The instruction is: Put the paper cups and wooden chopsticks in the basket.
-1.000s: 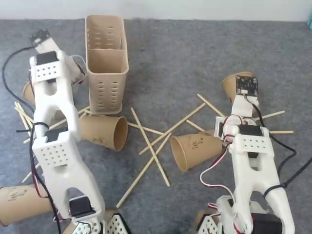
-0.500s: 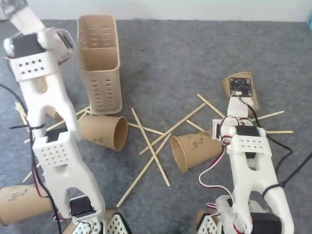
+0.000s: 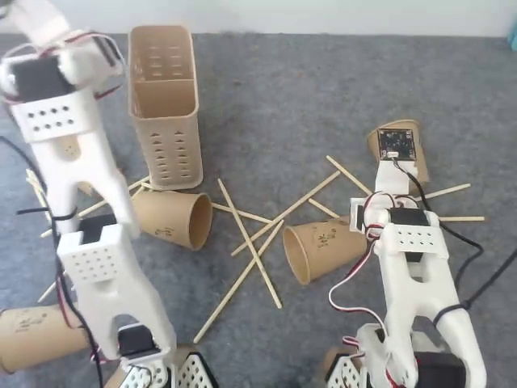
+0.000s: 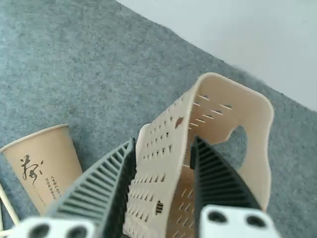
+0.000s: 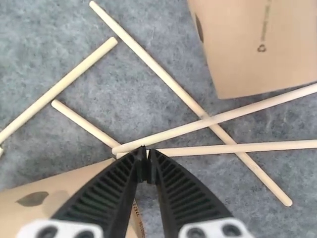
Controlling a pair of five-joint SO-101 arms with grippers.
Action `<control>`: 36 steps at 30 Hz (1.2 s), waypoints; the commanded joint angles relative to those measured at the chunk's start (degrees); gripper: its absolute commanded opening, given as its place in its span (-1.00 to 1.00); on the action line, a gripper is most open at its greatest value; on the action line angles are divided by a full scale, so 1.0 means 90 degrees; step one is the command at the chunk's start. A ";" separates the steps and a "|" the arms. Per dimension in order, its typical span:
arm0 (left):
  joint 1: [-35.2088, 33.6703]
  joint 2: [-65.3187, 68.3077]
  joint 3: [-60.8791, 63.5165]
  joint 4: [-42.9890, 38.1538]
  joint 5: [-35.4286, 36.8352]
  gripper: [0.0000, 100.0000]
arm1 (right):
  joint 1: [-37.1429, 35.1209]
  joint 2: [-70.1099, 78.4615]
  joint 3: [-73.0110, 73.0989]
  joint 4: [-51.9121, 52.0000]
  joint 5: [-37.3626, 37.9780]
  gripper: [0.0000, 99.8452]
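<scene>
Nearest, the right gripper (image 5: 147, 161) is pinched shut on nothing, its tips just beside the ends of two wooden chopsticks (image 5: 213, 119) and a toppled paper cup (image 3: 323, 246); it has barely moved. Farther back, the left gripper (image 4: 163, 144) is partly open near the basket (image 3: 166, 105) wall. That arm has risen, and the basket has shifted slightly leftward on the grey surface (image 3: 323, 97).

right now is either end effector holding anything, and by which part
The left end effector is partly open and holds nothing. The right end effector is shut on nothing.
</scene>
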State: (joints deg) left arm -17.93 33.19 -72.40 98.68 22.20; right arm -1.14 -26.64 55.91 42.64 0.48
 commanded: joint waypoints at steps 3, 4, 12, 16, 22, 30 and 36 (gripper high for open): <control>0.0547 -0.0518 -0.0073 0.0215 -0.0684 -0.51 | -0.0034 0.0015 -0.0029 -0.0112 0.0088 -0.98; 0.0596 -0.0459 -0.0054 0.0215 -0.0869 -0.52 | -0.0034 0.0015 -0.0029 -0.0112 0.0088 -0.98; 0.0293 0.0225 0.0063 -0.0049 -0.1133 -0.54 | -0.0034 0.0015 -0.0029 -0.0112 0.0088 -0.98; 0.0107 0.0596 0.0054 -0.0176 -0.1143 -0.54 | -0.0034 0.0015 -0.0029 -0.0112 0.0088 -0.98; 0.0244 0.1231 0.0054 -0.0215 -0.1094 -0.60 | -0.0034 0.0015 -0.0029 -0.0112 0.0088 -0.98; 0.0527 0.1465 0.0054 -0.0049 0.0254 -0.97 | -0.0034 0.0015 -0.0029 -0.0112 0.0088 -0.98; 0.0537 0.1475 -0.0278 0.0049 0.2139 -0.98 | -0.0034 0.0015 -0.0029 -0.0112 0.0088 -0.98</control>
State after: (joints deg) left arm -13.89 47.69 -71.34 98.51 34.86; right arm -0.97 -26.64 55.91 42.64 0.48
